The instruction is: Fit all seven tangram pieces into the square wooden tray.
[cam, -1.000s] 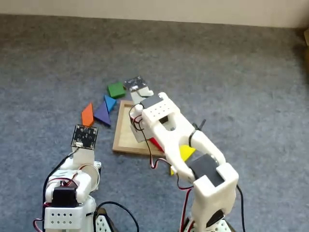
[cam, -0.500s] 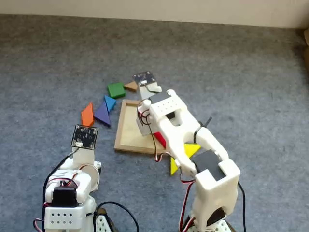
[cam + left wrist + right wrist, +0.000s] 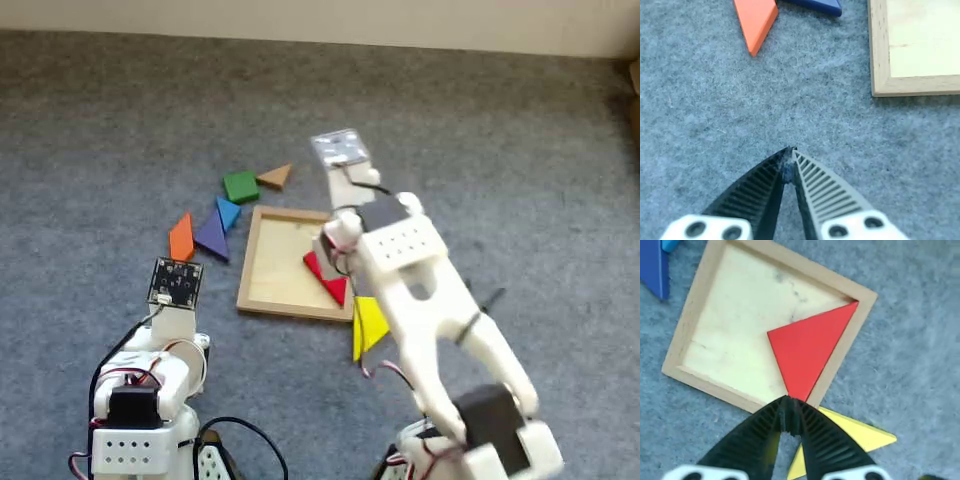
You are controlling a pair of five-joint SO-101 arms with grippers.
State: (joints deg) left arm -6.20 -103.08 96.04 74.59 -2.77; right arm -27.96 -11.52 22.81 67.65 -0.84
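From the high view, the square wooden tray (image 3: pixel 249 262) sits mid-table with the red triangle (image 3: pixel 322 276) lying flat inside against its right rim. The yellow triangle (image 3: pixel 368 322) lies on the carpet just beside the tray's near right corner. The orange piece (image 3: pixel 181 237), dark blue triangle (image 3: pixel 212 235), light blue triangle (image 3: pixel 228 210), green square (image 3: pixel 240 186) and brown triangle (image 3: pixel 274 177) are strung out to the tray's left and far-left.

In the left wrist view, the left gripper (image 3: pixel 791 159) is clenched on nothing above bare carpet, near the tray's corner (image 3: pixel 879 55).

In the right wrist view, the right gripper (image 3: pixel 790 412) is likewise pinched together and empty, over the tray's rim at the red triangle's tip, with the yellow triangle (image 3: pixel 850 437) close by.

The pieces look light, stiff and smooth-painted. They are probably best pinched across two opposite edges near the middle, as a grip at a corner would likely let them swivel.
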